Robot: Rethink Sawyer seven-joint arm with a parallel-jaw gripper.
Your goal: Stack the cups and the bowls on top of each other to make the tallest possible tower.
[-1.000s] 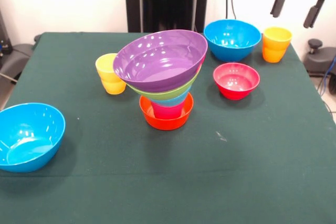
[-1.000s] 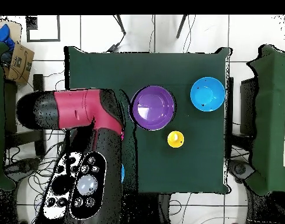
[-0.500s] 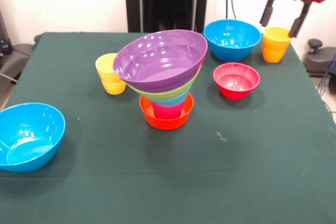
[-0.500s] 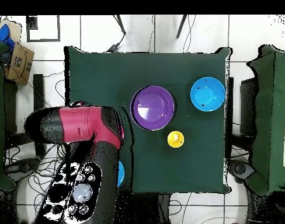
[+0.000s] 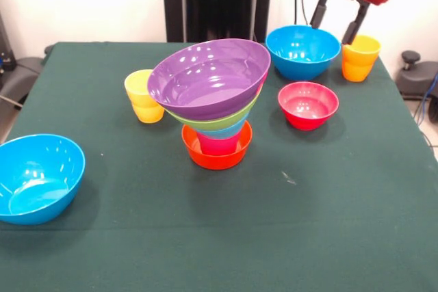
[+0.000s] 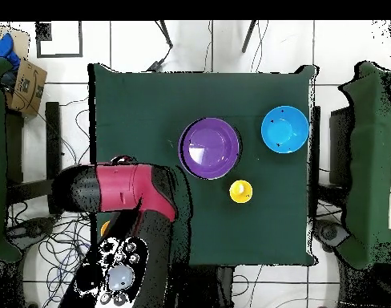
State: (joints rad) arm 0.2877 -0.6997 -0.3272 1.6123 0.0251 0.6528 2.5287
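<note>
The gripper (image 5: 337,18) hangs at the upper right of the front view with its two fingers spread apart and nothing between them, above the gap between the far blue bowl (image 5: 303,51) and the orange cup (image 5: 360,57). The step in hand looks like fetching one of these loose pieces for the tower (image 5: 213,100), which stands mid-frame on the green desk (image 5: 274,237). To do it well, the gripper should centre over one rim, come straight down, pinch the wall firmly and lift clear before travelling; the tower's purple bowl (image 5: 209,76) sits tilted, so any added piece needs gentle, level placing. Counted loose: two blue bowls, the other at lower left (image 5: 37,177); one small red bowl (image 5: 308,104); two cups, orange and yellow (image 5: 144,96). The tower shows an orange base bowl (image 5: 216,154), a red-pink cup, then light blue, lime green and purple bowls.
</note>
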